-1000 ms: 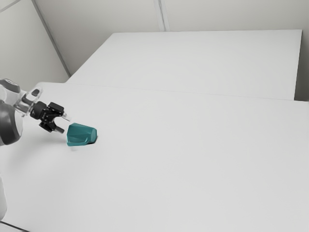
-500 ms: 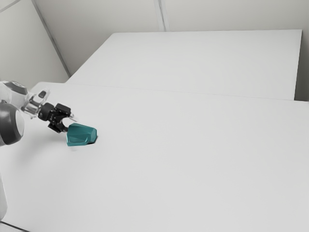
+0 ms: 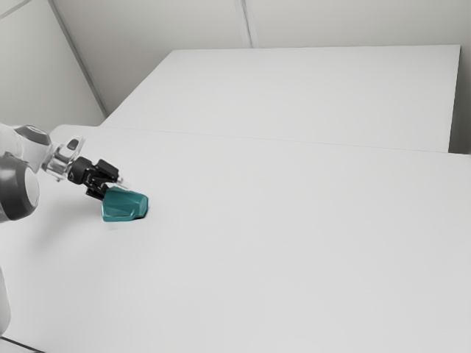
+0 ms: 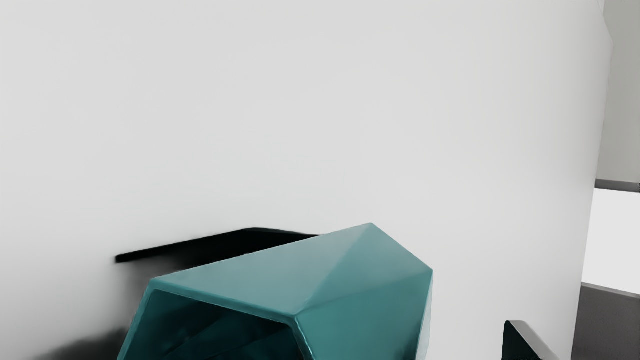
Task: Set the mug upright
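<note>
Tool at smooth, faceted teal mug

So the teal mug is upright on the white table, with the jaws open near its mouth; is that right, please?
Not quite: the mug is lying on its side, as the exterior view shows, on the white table, with the jaws open near its mouth.

Counts by kind: one teal mug, one arm and one black gripper, all at the exterior view's left; one dark cable, near left; two white surfaces, near and far.
</note>
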Available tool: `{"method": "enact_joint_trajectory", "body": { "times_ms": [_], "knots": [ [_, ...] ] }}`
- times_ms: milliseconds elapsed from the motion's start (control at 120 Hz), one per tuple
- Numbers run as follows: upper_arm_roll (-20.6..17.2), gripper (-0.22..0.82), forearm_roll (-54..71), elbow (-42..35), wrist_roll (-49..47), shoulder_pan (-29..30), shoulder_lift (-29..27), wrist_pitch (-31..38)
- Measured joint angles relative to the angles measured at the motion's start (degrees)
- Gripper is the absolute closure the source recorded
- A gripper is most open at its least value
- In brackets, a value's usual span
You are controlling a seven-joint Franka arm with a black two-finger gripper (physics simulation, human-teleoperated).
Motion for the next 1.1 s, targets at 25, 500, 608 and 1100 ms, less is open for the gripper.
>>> {"method": "enact_joint_trajectory", "body": {
  "times_ms": [25, 500, 608, 1100],
  "knots": [
    [0.0, 0.35, -0.07, -0.06, 0.02, 0.01, 0.0, 0.03],
    [-0.23, 0.74, -0.64, -0.04, 0.31, -0.19, -0.42, 0.54],
    [-1.17, 0.76, -0.65, 0.17, 0.25, -0.4, -0.86, 0.58],
    [-3.72, 0.78, 8.07, -2.71, -0.83, -5.81, -12.21, 3.41]
  ]
}}
